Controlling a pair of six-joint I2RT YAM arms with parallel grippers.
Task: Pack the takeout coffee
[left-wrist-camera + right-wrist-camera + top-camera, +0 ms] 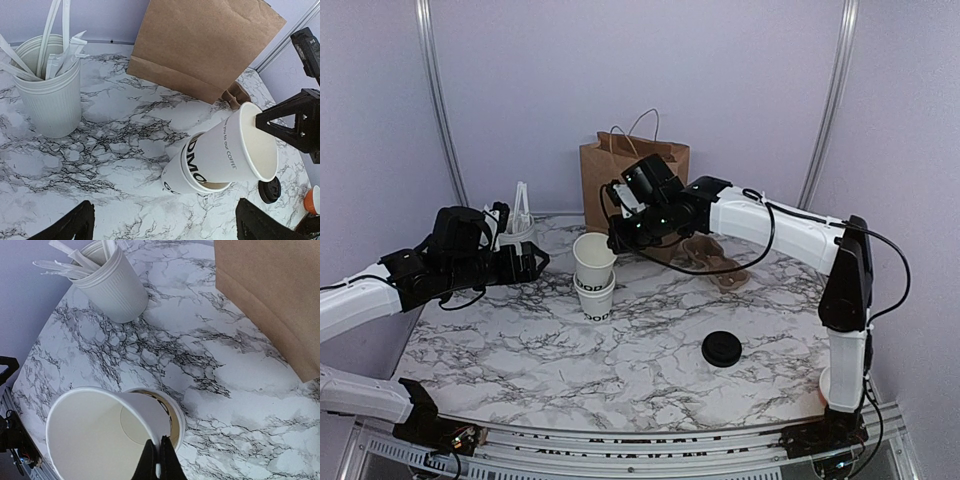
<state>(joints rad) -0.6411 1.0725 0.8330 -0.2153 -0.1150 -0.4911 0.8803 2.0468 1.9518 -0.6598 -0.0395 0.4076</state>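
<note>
Right gripper (156, 456) pinching rim of tilted top cup (92, 437), left gripper (528, 262) spread; I fear the unbraced lower cup (596, 300) topples.

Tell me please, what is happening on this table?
The right hand pinches the rim of the upper white cup, which sits tilted inside a lower cup. The left hand hovers open beside them. A black lid lies loose on the table, and the paper bag stands behind.

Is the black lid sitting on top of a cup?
No, the black lid lies flat on the table, apart from the white cups.
</note>
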